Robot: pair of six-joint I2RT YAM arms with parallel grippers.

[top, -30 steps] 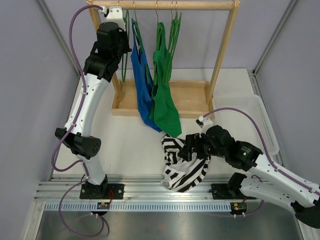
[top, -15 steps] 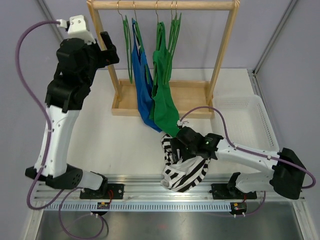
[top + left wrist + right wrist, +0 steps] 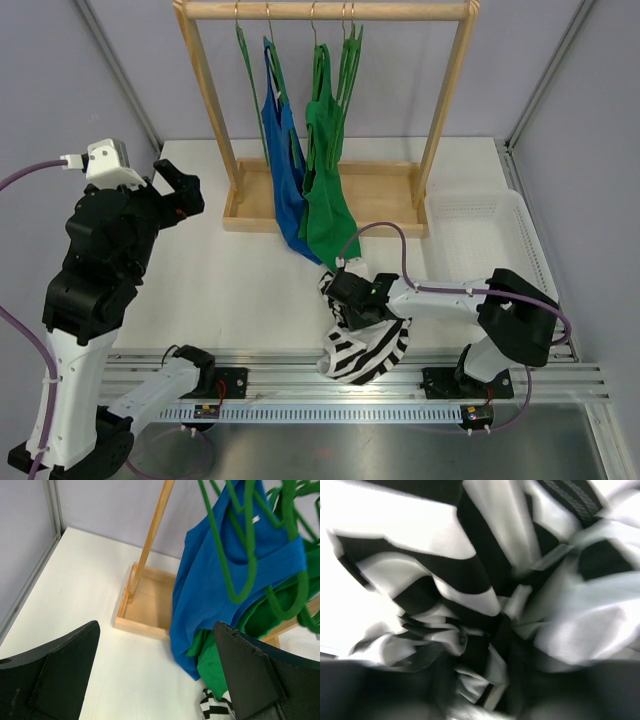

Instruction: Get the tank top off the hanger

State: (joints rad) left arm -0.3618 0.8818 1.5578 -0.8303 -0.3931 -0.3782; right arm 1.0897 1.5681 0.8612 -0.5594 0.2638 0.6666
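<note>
My left gripper (image 3: 159,680) gapes wide, empty, at the left, likely to stay clear of the rack (image 3: 320,10). My right gripper (image 3: 352,298) is buried in the striped top (image 3: 368,348), heaped lower centre, off the hanger (image 3: 245,70); cloth hides its grip.

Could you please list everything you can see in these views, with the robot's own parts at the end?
clothes rack: one, pale wood, at the back of the table, standing in its tray base
hangers: several, green, hooked on the rack's rail; exact count unclear
blue tank top: one, hanging on the rack, left of the green one
green tank top: one, hanging on the rack
striped tank top: one, black and white, crumpled at the table's near edge
basket: one, white, right of the rack
table: one, white
left gripper: black, open, raised at the left, holding nothing
right gripper: black, pressed into the striped tank top; jaws hidden
</note>
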